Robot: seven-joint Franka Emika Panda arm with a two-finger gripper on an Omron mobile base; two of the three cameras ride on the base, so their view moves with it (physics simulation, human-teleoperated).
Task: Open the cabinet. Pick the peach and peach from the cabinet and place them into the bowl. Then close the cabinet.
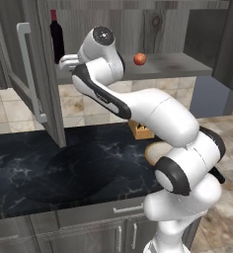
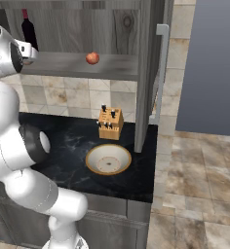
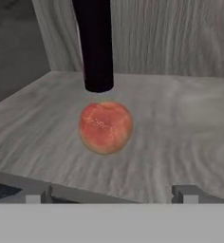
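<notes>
While the wide-open claw (image 3: pixel 111 194) is facing the near peach (image 3: pixel 106 127), it should be sliding straight in, missing the bottle (image 3: pixel 96 45) behind.

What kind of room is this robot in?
It looks like a kitchen. There is a dark marble counter with a knife block and a bowl on it, and an open wall cabinet above with a wine bottle and a peach on its shelf.
</notes>
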